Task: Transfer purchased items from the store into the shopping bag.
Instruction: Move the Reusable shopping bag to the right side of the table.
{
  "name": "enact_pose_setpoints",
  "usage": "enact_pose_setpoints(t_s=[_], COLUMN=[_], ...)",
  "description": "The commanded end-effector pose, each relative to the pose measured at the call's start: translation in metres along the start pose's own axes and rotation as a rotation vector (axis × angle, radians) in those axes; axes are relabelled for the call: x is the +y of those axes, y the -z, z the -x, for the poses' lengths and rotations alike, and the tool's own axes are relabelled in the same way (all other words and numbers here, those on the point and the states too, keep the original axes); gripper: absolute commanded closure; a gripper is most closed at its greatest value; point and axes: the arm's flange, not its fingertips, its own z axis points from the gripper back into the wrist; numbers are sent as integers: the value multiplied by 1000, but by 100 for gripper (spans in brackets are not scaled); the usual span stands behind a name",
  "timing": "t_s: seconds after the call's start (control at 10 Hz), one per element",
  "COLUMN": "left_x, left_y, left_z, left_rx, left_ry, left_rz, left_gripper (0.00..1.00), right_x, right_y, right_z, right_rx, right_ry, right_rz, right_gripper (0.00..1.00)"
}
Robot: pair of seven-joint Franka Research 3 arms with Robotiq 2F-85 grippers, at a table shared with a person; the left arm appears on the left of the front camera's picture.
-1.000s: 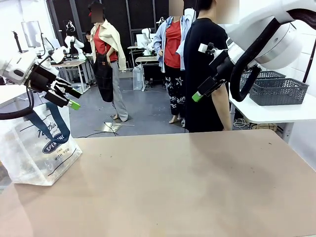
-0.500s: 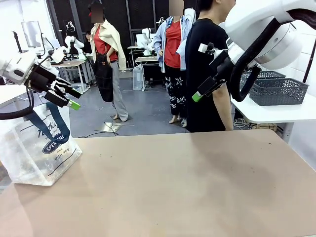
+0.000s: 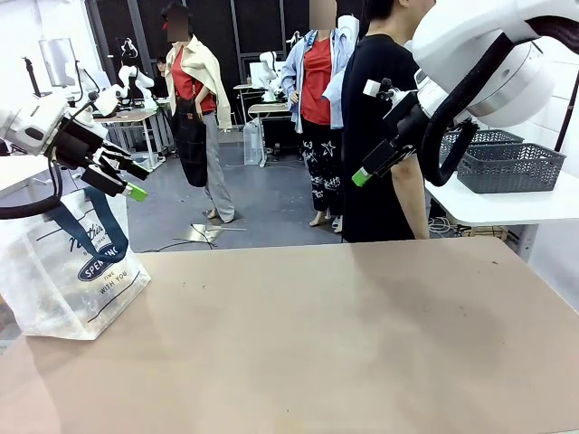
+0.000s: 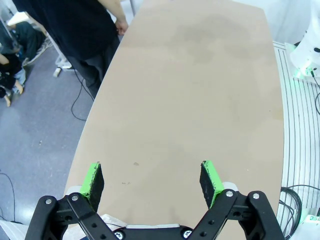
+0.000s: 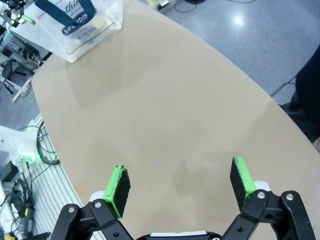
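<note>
The translucent shopping bag (image 3: pixel 71 271), with navy handles and lettering, stands at the table's left edge. It also appears at the top of the right wrist view (image 5: pixel 75 17), where pale tan shapes show faintly through its wall. My left gripper (image 3: pixel 137 183) hangs open above the bag's far side, and its green pads (image 4: pixel 92 180) have nothing between them. My right gripper (image 3: pixel 364 174) is raised over the table's far edge, open and empty (image 5: pixel 181 184). A dark grey slotted basket (image 3: pixel 511 167) sits on a white side table at the right; its contents are hidden.
A person in a black shirt (image 3: pixel 380 136) stands at the far side of the table, an arm hanging down. The tan tabletop (image 3: pixel 326 344) is bare. A second grey basket (image 3: pixel 493 137) stands behind the first.
Both arms have held still. The person in black has shifted slightly.
</note>
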Motion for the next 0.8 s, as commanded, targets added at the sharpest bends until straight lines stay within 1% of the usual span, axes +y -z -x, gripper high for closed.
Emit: enact_pose_setpoints(t_s=[0.0,0.7], left_x=[-1,-1], left_y=[-2,-2], left_z=[0,0], left_rx=[-17,-17], left_ry=[8,8], left_rz=[2,2], left_gripper=[0,0], right_x=[2,2], right_y=[-2,-2], right_z=[-2,-2], right_rx=[21,21], right_ry=[8,8], right_rz=[4,4], right_gripper=[0,0])
